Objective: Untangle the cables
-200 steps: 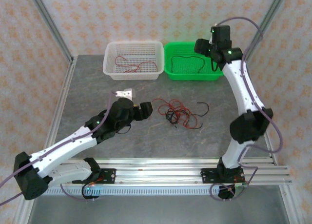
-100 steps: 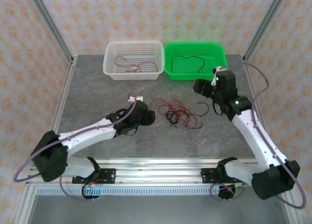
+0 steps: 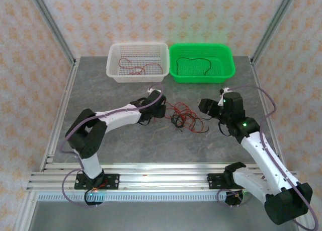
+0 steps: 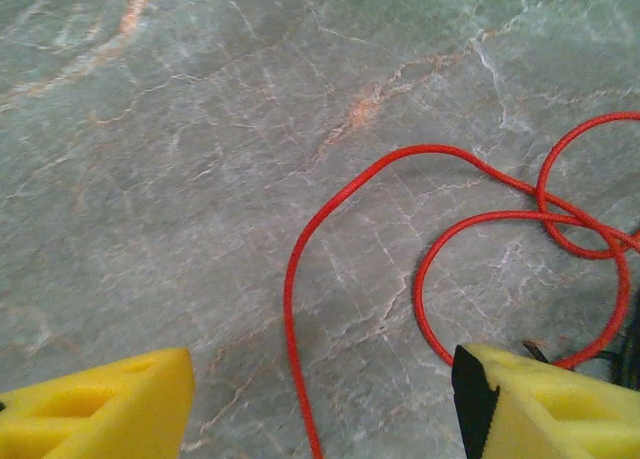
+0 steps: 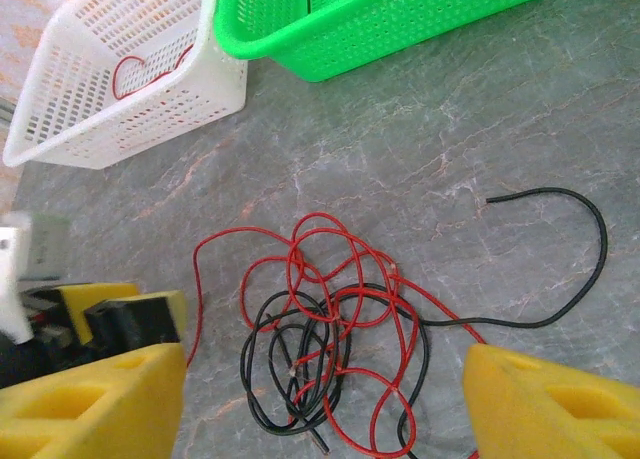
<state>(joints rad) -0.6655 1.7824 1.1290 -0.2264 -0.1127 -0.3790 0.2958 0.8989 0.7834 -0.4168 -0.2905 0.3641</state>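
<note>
Both arms have swung in on the cables (image 3: 186,118), tangled mid-way across the counter (image 3: 126,145): left claw (image 4: 322,389) gapes astride a red loop (image 4: 292,269), right claw (image 5: 325,399) gapes above them, and such light, limp wire looks best pinched at the black free end (image 5: 492,199).

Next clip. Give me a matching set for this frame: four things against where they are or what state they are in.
Things:
1. white basket
2. green basket
3. cable tangle
4. left end effector

Places or states:
A. holds a black cable
B. lies on the table in front of both baskets
C. holds a red cable
D. open, with a red loop lying between its fingers

Pairs: 1-C, 2-A, 3-B, 4-D
</note>
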